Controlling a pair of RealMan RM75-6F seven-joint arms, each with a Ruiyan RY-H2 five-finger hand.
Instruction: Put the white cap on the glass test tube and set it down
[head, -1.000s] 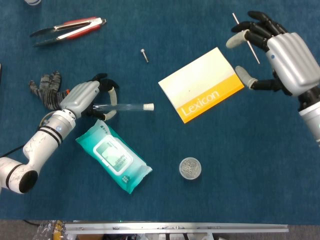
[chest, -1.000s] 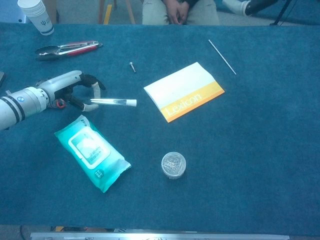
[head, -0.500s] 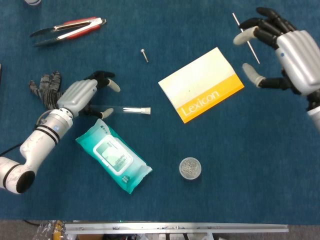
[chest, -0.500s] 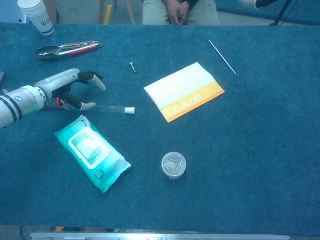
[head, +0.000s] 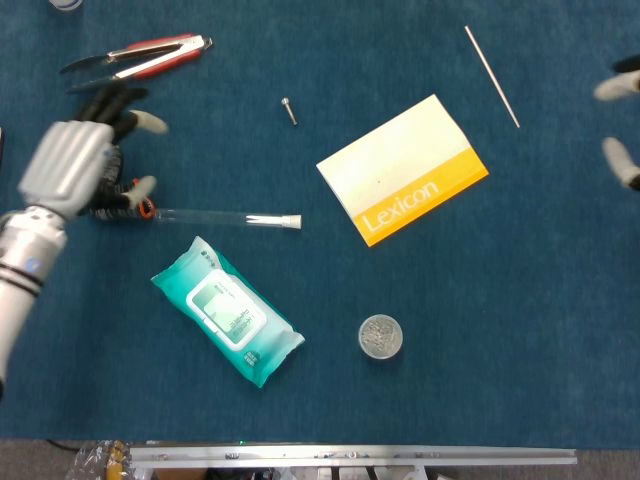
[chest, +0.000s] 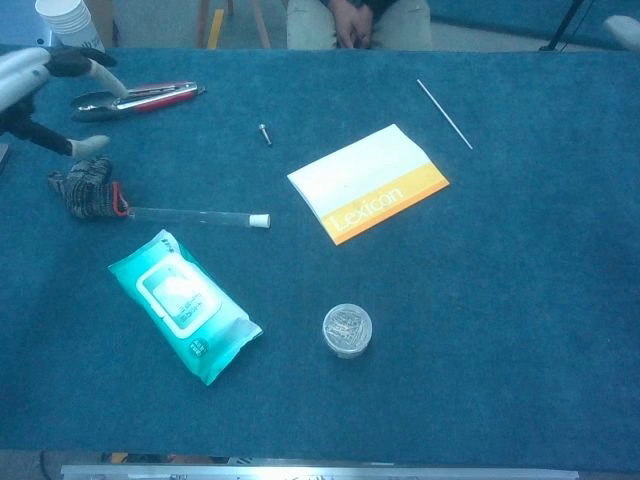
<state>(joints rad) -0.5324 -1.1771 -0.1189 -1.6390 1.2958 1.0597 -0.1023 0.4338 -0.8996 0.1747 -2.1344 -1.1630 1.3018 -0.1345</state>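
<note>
The glass test tube (head: 215, 217) (chest: 190, 215) lies flat on the blue table, pointing left to right, with the white cap (head: 291, 222) (chest: 260, 220) on its right end. My left hand (head: 75, 165) (chest: 45, 85) is raised above and to the left of the tube, fingers spread, holding nothing. Of my right hand (head: 618, 125) only pale fingertips (head: 620, 162) show at the right edge of the head view, apart and holding nothing; a sliver of the hand (chest: 622, 28) shows at the top right of the chest view.
A teal wipes pack (head: 227, 311) lies just below the tube. A Lexicon booklet (head: 402, 169), a round lidded tin (head: 381, 337), a small screw (head: 289, 109), a thin rod (head: 491, 75), tongs (head: 135, 57), a grey glove (chest: 88, 188) and a paper cup (chest: 70, 22) lie around.
My left hand let go of the capped tube, which now lies on the table, and lifted away up and to the left. My right hand withdrew to the right, almost out of view.
</note>
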